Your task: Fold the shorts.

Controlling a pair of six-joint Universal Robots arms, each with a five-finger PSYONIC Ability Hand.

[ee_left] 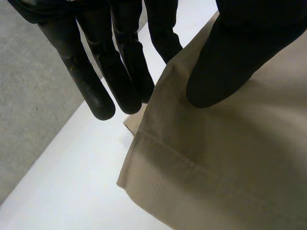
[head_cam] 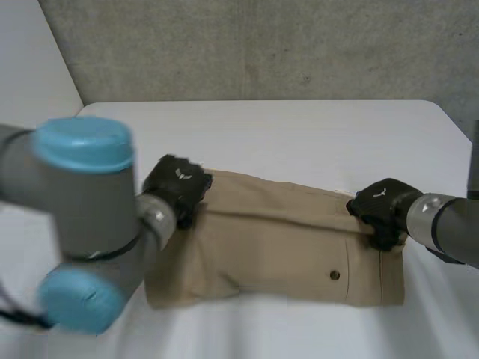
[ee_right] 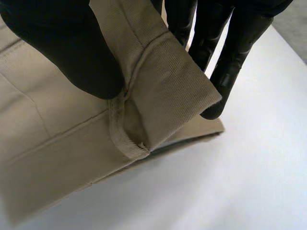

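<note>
**While the tan shorts [head_cam: 277, 254] lie folded, both far corners are pinched**

Toward 6 o'clock on the white table [head_cam: 299, 134], the left hand [head_cam: 177, 185] pinches their 10 o'clock corner, thumb on top and straight fingers behind. The right hand [head_cam: 380, 208] pinches the 2 o'clock corner.

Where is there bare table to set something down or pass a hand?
Widest bare patch: the table between the shorts and the wall. A narrower strip runs along their near edge. It is crowded at both ends, where the left robot hand and right robot hand grip them.
</note>
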